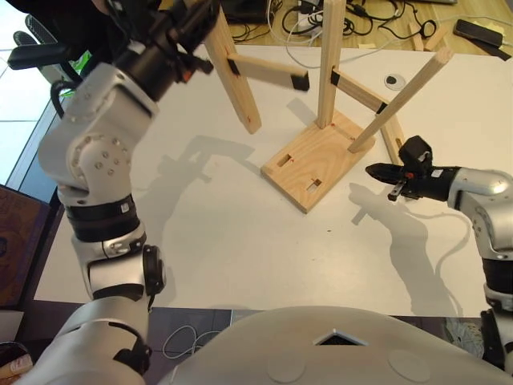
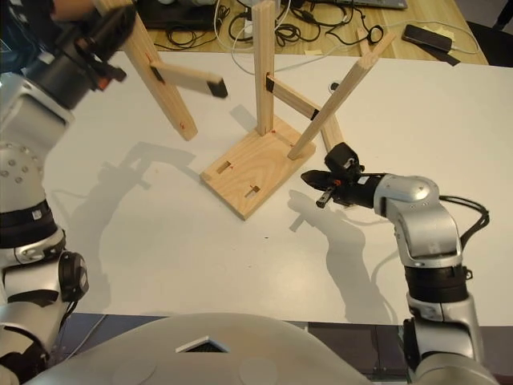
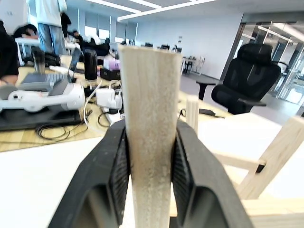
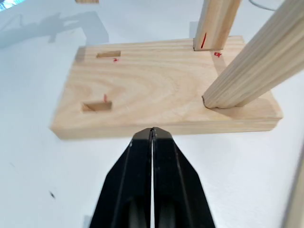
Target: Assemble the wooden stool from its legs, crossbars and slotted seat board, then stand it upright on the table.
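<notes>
The slotted seat board [image 1: 319,156] lies flat mid-table [image 1: 200,241], with one upright leg [image 1: 329,64] and one tilted leg [image 1: 401,96] set in its far and right corners. Two empty slots [image 4: 97,106] open along its near-left edge, beside wide bare tabletop. The left gripper [image 3: 149,156] is clamped around a third leg [image 1: 236,80] held in the air, well apart from the board, while the right gripper [image 4: 153,135], fingers pressed together and empty, sits just beside the board's right edge.
</notes>
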